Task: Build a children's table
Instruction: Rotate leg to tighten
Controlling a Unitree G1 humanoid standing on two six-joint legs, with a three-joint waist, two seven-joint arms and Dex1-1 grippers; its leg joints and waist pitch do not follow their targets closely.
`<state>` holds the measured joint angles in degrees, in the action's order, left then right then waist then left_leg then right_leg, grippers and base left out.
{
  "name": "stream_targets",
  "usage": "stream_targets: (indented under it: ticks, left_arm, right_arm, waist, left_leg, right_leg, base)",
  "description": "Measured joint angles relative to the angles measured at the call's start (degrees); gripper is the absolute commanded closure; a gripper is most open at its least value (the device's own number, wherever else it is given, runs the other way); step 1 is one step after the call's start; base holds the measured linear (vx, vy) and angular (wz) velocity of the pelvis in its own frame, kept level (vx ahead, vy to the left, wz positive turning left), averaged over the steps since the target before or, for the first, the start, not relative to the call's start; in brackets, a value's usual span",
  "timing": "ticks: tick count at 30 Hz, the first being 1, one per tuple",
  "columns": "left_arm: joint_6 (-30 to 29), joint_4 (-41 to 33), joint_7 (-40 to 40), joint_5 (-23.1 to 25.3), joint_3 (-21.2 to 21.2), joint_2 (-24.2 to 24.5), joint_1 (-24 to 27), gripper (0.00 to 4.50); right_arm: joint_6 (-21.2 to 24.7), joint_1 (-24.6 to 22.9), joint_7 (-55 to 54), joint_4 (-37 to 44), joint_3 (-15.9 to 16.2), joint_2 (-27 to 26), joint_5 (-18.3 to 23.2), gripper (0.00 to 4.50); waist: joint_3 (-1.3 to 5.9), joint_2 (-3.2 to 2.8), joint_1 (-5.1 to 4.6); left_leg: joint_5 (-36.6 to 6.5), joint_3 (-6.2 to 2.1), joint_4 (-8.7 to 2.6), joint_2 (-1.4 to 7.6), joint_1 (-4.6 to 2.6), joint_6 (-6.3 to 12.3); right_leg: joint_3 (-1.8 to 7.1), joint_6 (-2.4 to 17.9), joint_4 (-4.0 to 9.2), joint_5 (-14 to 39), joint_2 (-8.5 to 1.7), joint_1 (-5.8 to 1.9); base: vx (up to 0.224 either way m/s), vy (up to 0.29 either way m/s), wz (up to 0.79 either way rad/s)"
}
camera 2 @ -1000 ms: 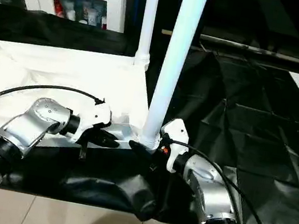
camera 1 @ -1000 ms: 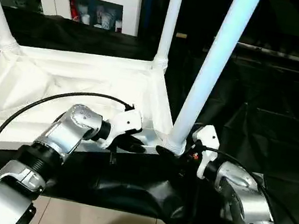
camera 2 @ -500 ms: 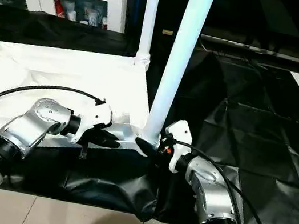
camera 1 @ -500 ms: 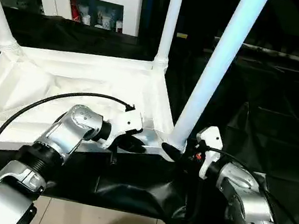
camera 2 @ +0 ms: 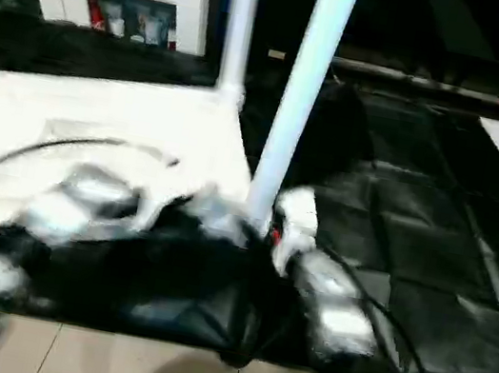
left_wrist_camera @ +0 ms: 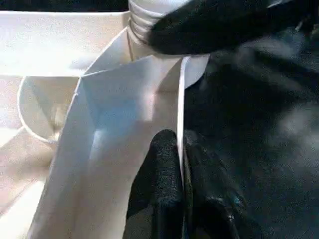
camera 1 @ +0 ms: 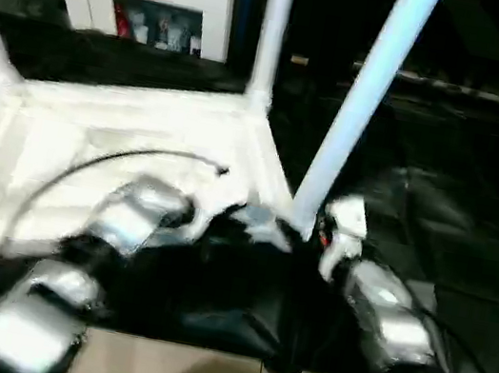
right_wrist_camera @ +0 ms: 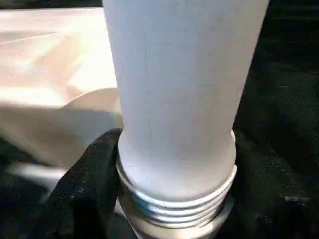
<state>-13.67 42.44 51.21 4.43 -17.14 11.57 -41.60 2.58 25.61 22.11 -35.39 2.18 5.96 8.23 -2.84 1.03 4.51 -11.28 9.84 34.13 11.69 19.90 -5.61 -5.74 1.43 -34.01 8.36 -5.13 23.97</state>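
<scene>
left arm: silver forearm reaching in from the lower left, wrist angled toward the middle
left gripper [left_wrist_camera: 180,164]: both black fingers pinched tight together on a thin white edge
right arm: silver forearm coming up from the lower right
right gripper [right_wrist_camera: 174,164]: black fingers [right_wrist_camera: 84,184] wrapped either side of the white tube's base
</scene>
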Motion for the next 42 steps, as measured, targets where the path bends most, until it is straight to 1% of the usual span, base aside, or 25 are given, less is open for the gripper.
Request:
stream_targets:
  ticks: [1, 3, 5, 8, 11, 14, 15, 16, 18, 20, 21, 22, 25, 28, 29, 30, 31, 33, 36, 39, 41, 42]
  left_arm:
    - [-0.53, 0.95, -1.62, 0.00, 0.23, -1.23, -0.51, 4.50]
    - [-1.27, 4.66, -6.14, -0.03, 1.43, -4.24, -2.52, 4.50]
    - [-1.47, 7.82, -9.66, -0.05, 2.11, -6.51, -4.48, 4.50]
    - [-1.14, 11.76, -13.96, -0.05, 2.77, -9.16, -6.86, 4.50]
    - [-0.27, 14.15, -15.31, 0.02, 3.17, -9.88, -8.20, 4.50]
    - [0.52, 14.69, -15.24, 0.43, 3.17, -9.74, -8.53, 4.50]
    - [0.90, 14.69, -14.99, 0.53, 3.17, -9.62, -8.53, 4.50]
    - [1.26, 14.76, -14.80, 0.62, 3.16, -9.55, -8.53, 4.50]
    - [2.87, 14.82, -14.32, 0.92, 3.15, -8.71, -8.30, 4.50]
    - [4.09, 14.72, -12.89, 0.91, 3.15, -7.35, -7.95, 4.50]
    - [4.83, 14.36, -11.93, 0.92, 3.15, -6.93, -7.59, 4.50]
    - [5.37, 13.73, -10.92, 0.92, 3.11, -6.46, -7.09, 4.50]
    - [6.74, 10.72, -6.96, 0.92, 2.55, -4.75, -5.01, 4.50]
    - [8.79, 8.93, -3.27, 0.92, 2.17, -2.53, -3.25, 4.50]
    - [9.51, 7.92, -1.42, 0.89, 1.95, -1.71, -2.51, 4.50]
    - [9.97, 7.00, -0.11, 0.79, 1.81, -1.01, -1.81, 4.50]
    - [10.20, 5.88, 1.65, 0.41, 1.58, -0.18, -1.08, 4.50]
    - [10.54, 3.67, 5.41, -0.64, 1.57, 1.80, 0.54, 4.50]
    - [10.27, 0.08, 9.44, -1.35, 1.56, 3.35, 2.69, 4.50]
    - [9.60, -4.30, 12.82, -2.48, 1.22, 4.01, 5.16, 4.50]
    - [9.57, -5.66, 14.18, -2.63, 0.75, 4.24, 5.82, 4.50]
    - [9.57, -5.78, 14.43, -2.71, 0.72, 4.38, 5.82, 4.50]
  right_arm:
    - [0.01, 0.73, -2.35, -1.06, -0.52, -0.69, -0.18, 1.74]
    - [0.12, 3.72, -8.58, -4.44, -1.69, -2.56, -1.40, 1.74]
    - [0.08, 6.46, -13.33, -7.69, -2.47, -4.24, -1.70, 1.74]
    - [-0.39, 10.18, -18.83, -12.41, -3.90, -5.35, -2.09, 1.74]
    - [-1.61, 11.89, -21.21, -15.02, -4.66, -5.95, -2.40, 1.74]
    - [-2.54, 12.15, -21.15, -15.57, -5.26, -6.10, -2.43, 1.74]
    - [-2.88, 12.06, -20.59, -15.57, -5.61, -6.09, -2.31, 1.39]
    - [-3.17, 12.00, -20.31, -15.59, -5.74, -6.07, -2.31, 1.18]
    - [-4.42, 11.35, -17.81, -14.80, -5.74, -5.61, -1.70, 1.18]
    - [-4.81, 9.42, -14.22, -12.31, -5.05, -4.54, -1.39, 0.85]
    - [-4.81, 8.63, -12.63, -11.15, -4.58, -3.76, -1.36, 0.85]
    - [-4.75, 7.75, -10.80, -9.76, -4.02, -2.80, -1.29, 0.76]
    - [-3.59, 4.47, -3.83, -4.12, -1.99, 1.04, -1.10, 0.42]
    - [-1.92, 2.49, 2.36, 0.18, -0.37, 4.70, -1.11, 0.33]
    - [-1.38, 1.36, 5.25, 2.34, 0.61, 6.48, -1.11, 0.16]
    - [-0.80, 0.41, 8.01, 3.98, 1.28, 8.05, -1.04, 0.16]
    - [-0.39, -0.84, 11.35, 5.87, 2.25, 10.04, -0.96, 0.06]
    - [0.13, -2.65, 16.86, 7.91, 3.26, 12.70, -0.55, 0.06]
    - [1.32, -3.73, 21.13, 8.70, 4.35, 14.04, 0.49, 0.06]
    - [2.06, -3.80, 23.92, 10.66, 5.11, 14.20, 1.13, 0.06]
    - [2.45, -3.80, 25.08, 11.08, 5.18, 14.62, 1.22, 0.06]
    - [2.54, -3.80, 25.38, 11.25, 5.19, 14.62, 1.22, 0.06]
  waist:
    - [0.07, -0.11, -0.05]
    - [0.22, -0.40, -0.26]
    - [0.24, -0.45, -0.16]
    - [0.24, -0.49, 0.03]
    - [0.26, -0.54, 0.31]
    - [0.24, -0.57, 0.48]
    - [0.21, -0.62, 0.47]
    - [0.17, -0.67, 0.48]
    - [0.10, -0.78, 0.43]
    - [0.08, -0.80, 0.14]
    - [0.07, -0.81, 0.17]
    - [0.06, -0.83, 0.27]
    - [0.04, -0.82, 0.61]
    - [0.04, -0.82, 0.66]
    - [0.04, -0.82, 0.71]
    - [0.04, -0.81, 0.75]
    - [0.03, -0.81, 0.80]
    - [0.03, -0.81, 0.69]
    - [0.02, -0.84, 0.62]
    - [0.00, -0.86, 0.93]
    - [-0.01, -0.85, 1.31]
    - [-0.01, -0.85, 1.32]
  left_leg:
    - [0.00, 0.00, 0.00, -0.04, -0.02, 0.00]
    - [0.00, 0.01, 0.00, -0.12, 0.02, 0.01]
    - [0.00, -0.01, -0.01, -0.12, 0.08, 0.01]
    - [-0.01, -0.01, -0.04, -0.12, 0.13, 0.03]
    - [-0.01, -0.01, -0.11, -0.11, 0.15, 0.04]
    - [-0.01, 0.02, -0.16, -0.11, 0.15, 0.05]
    - [-0.02, 0.03, -0.16, -0.11, 0.16, 0.06]
    - [-0.02, 0.04, -0.16, -0.11, 0.18, 0.06]
    - [-0.02, 0.04, -0.16, -0.09, 0.19, 0.06]
    - [-0.01, 0.03, -0.20, -0.05, 0.17, 0.06]
    - [-0.01, 0.03, -0.25, -0.04, 0.17, 0.06]
    - [-0.01, 0.04, -0.28, -0.04, 0.17, 0.06]
    - [-0.01, 0.05, -0.31, -0.02, 0.18, 0.07]
    - [0.02, 0.06, -0.29, -0.02, 0.16, 0.11]
    - [0.02, 0.06, -0.28, -0.03, 0.16, 0.11]
    - [0.02, 0.06, -0.28, -0.03, 0.15, 0.11]
    - [0.02, 0.06, -0.28, -0.02, 0.15, 0.11]
    - [0.02, 0.05, -0.30, -0.02, 0.13, 0.11]
    - [0.01, 0.05, -0.31, -0.02, 0.16, 0.11]
    - [0.01, 0.05, -0.31, -0.02, 0.18, 0.11]
    - [0.02, 0.05, -0.31, -0.02, 0.18, 0.11]
    - [0.02, 0.05, -0.30, -0.02, 0.18, 0.11]
  right_leg:
    - [0.00, 0.00, 0.00, 0.00, -0.04, -0.04]
    - [0.01, -0.01, -0.01, 0.00, -0.11, -0.02]
    - [-0.01, -0.02, -0.01, -0.01, -0.12, -0.01]
    - [-0.01, -0.05, 0.01, 0.01, -0.12, 0.00]
    - [-0.01, -0.15, 0.00, 0.07, -0.11, 0.04]
    - [-0.01, -0.06, -0.01, 0.02, -0.11, 0.06]
    - [-0.01, -0.06, -0.01, 0.02, -0.11, 0.06]
    - [0.00, -0.06, -0.01, 0.02, -0.12, 0.09]
    - [-0.01, -0.07, -0.02, 0.02, -0.11, 0.11]
    - [-0.01, -0.13, -0.03, 0.06, -0.04, 0.15]
    - [-0.02, -0.14, -0.03, 0.06, -0.04, 0.17]
    - [-0.03, -0.14, -0.02, 0.07, -0.04, 0.18]
    - [-0.05, -0.15, -0.03, 0.08, -0.04, 0.17]
    - [-0.05, -0.16, -0.03, 0.08, -0.06, 0.13]
    - [-0.05, -0.17, -0.03, 0.08, -0.08, 0.10]
    - [-0.05, -0.17, -0.02, 0.09, -0.08, 0.09]
    - [-0.06, -0.19, -0.02, 0.10, -0.09, 0.07]
    - [-0.06, -0.20, -0.03, 0.10, -0.08, 0.08]
    - [-0.07, -0.20, -0.03, 0.10, -0.09, 0.12]
    - [-0.09, -0.20, -0.03, 0.10, -0.13, 0.09]
    - [-0.10, -0.21, 0.00, 0.11, -0.14, 0.09]
    - [-0.10, -0.21, 0.01, 0.11, -0.14, 0.11]
  base:
    - [0.000, 0.000, 0.00]
    - [0.000, 0.000, 0.00]
    - [0.000, 0.000, 0.00]
    - [0.000, 0.000, 0.00]
    - [0.000, 0.000, 0.00]
    - [0.000, 0.000, 0.00]
    - [0.000, 0.000, 0.00]
    - [0.000, 0.000, 0.00]
    - [0.000, 0.000, 0.00]
    - [0.000, 0.000, 0.00]
    - [0.000, 0.000, 0.00]
    - [0.000, 0.000, 0.00]
    - [0.000, 0.000, 0.00]
    - [0.000, 0.000, 0.00]
    - [0.000, 0.000, 0.00]
    - [0.000, 0.000, 0.00]
    - [0.000, 0.000, 0.00]
    - [0.000, 0.000, 0.00]
    - [0.000, 0.000, 0.00]
    - [0.000, 0.000, 0.00]
    - [0.000, 0.000, 0.00]
    - [0.000, 0.000, 0.00]
